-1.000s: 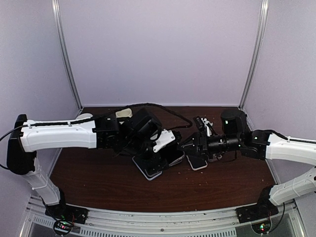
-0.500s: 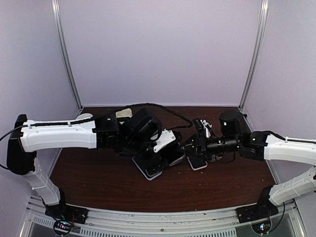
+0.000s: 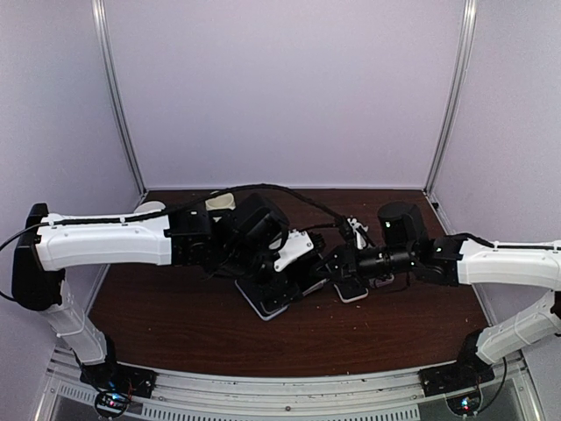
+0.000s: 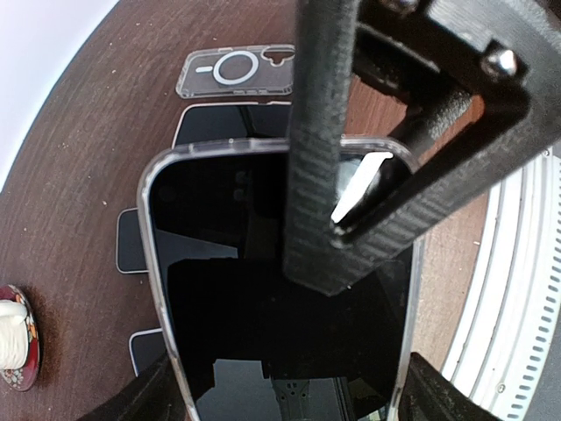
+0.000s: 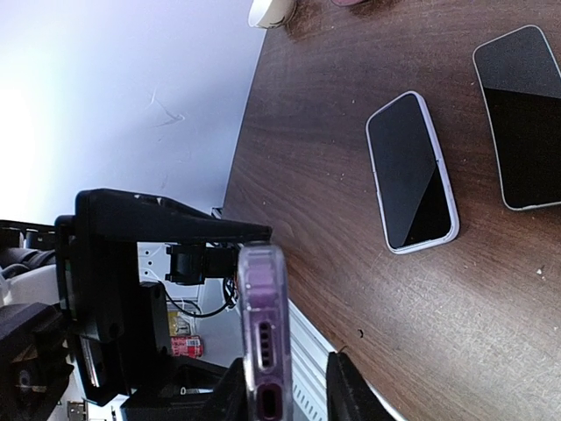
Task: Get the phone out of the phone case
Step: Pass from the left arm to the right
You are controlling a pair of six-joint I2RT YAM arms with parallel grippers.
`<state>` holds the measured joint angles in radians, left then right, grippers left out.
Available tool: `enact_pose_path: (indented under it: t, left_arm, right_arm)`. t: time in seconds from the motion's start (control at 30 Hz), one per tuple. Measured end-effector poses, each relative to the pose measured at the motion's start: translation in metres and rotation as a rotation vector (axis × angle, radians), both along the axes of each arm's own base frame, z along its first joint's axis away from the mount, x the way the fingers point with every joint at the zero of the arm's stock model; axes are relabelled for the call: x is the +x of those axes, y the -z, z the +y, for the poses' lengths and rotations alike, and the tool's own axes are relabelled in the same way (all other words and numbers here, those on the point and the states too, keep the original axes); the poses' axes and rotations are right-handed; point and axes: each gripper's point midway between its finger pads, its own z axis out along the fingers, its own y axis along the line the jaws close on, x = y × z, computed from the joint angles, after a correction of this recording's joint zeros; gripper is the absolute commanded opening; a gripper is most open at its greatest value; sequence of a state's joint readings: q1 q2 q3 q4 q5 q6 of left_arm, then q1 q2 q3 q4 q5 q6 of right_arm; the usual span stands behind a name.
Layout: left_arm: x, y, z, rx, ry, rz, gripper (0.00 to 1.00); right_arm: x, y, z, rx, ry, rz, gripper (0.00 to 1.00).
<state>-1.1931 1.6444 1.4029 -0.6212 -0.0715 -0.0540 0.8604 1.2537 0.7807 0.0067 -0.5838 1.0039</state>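
In the left wrist view, the left end effector (image 4: 294,399) gripped the phone (image 4: 228,289) across its width, a finger at each long side. The phone sat fully inside its clear case (image 4: 157,259), screen toward the camera. One black finger (image 4: 320,158) of the right end effector lay across the glass. Beneath, on the desk (image 4: 79,175), lay a spare case (image 4: 237,70) and some dark phones (image 4: 131,241).

In the right wrist view, the phone (image 5: 263,333) showed end-on, ports facing the camera, between the jaws of the right end effector (image 5: 285,390). That end effector was not clamped: one finger stood against the case and a gap showed at the other. Two loose phones (image 5: 412,171) lay flat on the desk (image 5: 351,281) beyond.

From above, the left end effector (image 3: 272,279) and the right end effector (image 3: 333,266) met near mid-desk, over the cluster of phones. The held phone was mostly hidden beneath them, and it was held clear of the desk.
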Motion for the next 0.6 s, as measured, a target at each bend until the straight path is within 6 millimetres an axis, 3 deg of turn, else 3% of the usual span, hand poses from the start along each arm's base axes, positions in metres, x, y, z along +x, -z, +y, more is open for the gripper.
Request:
enact_pose_path:
  t: [0.2,0.27,0.53,0.6]
  left_arm:
    - [0.0008,0.0008,0.0,0.003,-0.002,-0.003,0.49]
    - [0.0013,0.0014,0.0003,0.006,-0.003,-0.006,0.52]
    - [0.0033,0.0011,0.001,0.013,0.0,-0.023,0.91]
    - [0.0053,-0.0003,0.0004,0.013,0.01,-0.047,0.97]
  right_arm:
    - [-0.0021,-0.0012,0.0045,0.01,-0.011,-0.004,0.03]
    - [-0.0033,-0.003,0.0057,0.016,-0.018,-0.006,0.0]
    - [-0.0029,-0.0041,0.0057,0.007,-0.027,-0.034,0.0]
    - [-0.0015,-0.0065,0.0054,-0.007,-0.03,-0.054,0.0]
